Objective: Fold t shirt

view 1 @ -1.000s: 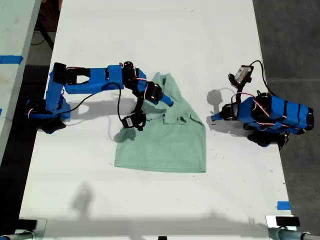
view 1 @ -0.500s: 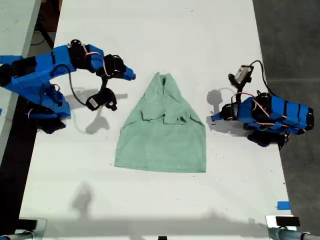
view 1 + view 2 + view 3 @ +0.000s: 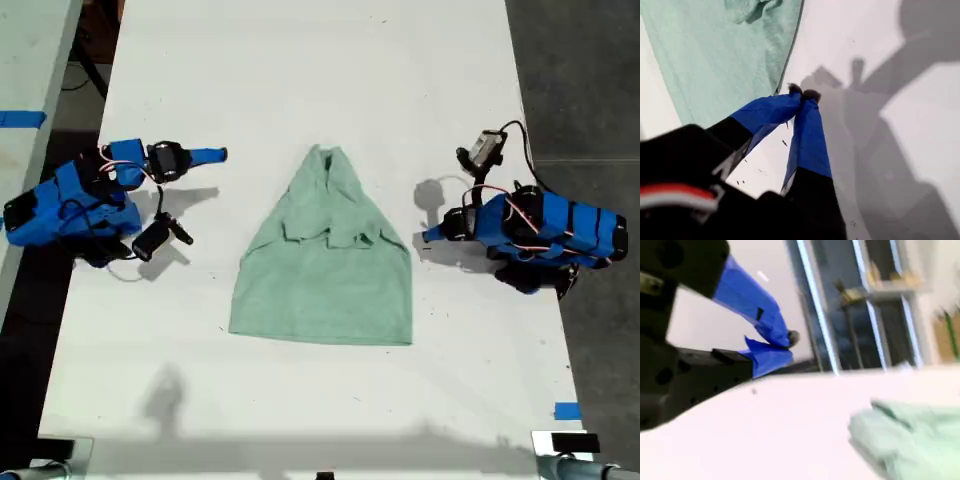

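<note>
no readable text, labels, brands, numbers or signs anywhere, in any of the three views

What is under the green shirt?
The shirt lies flat on the white table. Its own folded-in sleeves sit on top. Whatever lies beneath the cloth is covered.

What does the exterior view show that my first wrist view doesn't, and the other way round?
Only the exterior view shows the whole t shirt, sleeves folded in, lying between both arms, untouched. Only the first wrist view shows my first gripper up close: shut, empty, over bare table just beside the shirt's edge. Both show the green shirt flat on the white table.
</note>
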